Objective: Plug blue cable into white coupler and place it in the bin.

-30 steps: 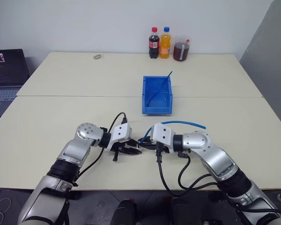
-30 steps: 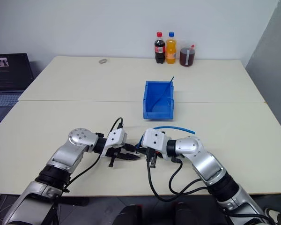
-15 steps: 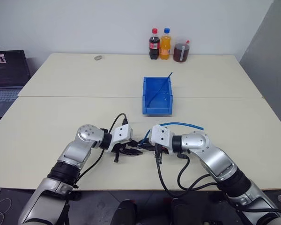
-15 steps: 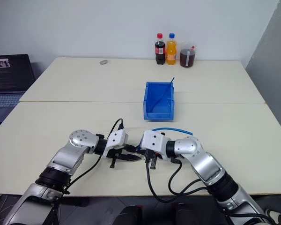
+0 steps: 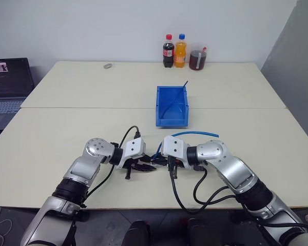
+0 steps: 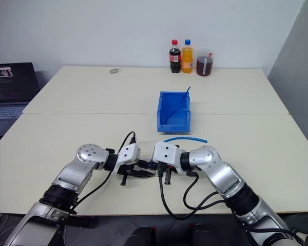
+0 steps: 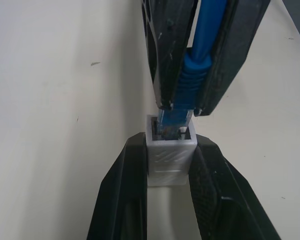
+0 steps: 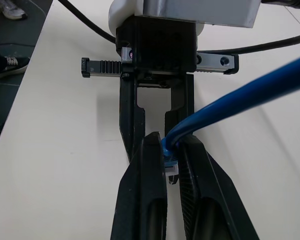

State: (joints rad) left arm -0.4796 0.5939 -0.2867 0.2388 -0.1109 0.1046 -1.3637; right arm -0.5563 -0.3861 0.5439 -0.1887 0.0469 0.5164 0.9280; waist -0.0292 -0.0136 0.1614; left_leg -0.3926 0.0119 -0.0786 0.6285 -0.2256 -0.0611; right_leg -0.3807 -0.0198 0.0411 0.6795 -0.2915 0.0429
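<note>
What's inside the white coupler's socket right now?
The blue cable's plug tip sits in the white coupler's socket mouth. How deep it goes is hidden by the coupler's walls. The left gripper holds the coupler, the right gripper the cable.

My head cameras give even, bright, diffuse light with no glare; the table (image 5: pixel 66 133) shows only faint soft shadows under my arms. Both wrist views are softer: near fingers (image 7: pixel 120 200) are blurred, and the table there reads warm, with mild shading.
</note>
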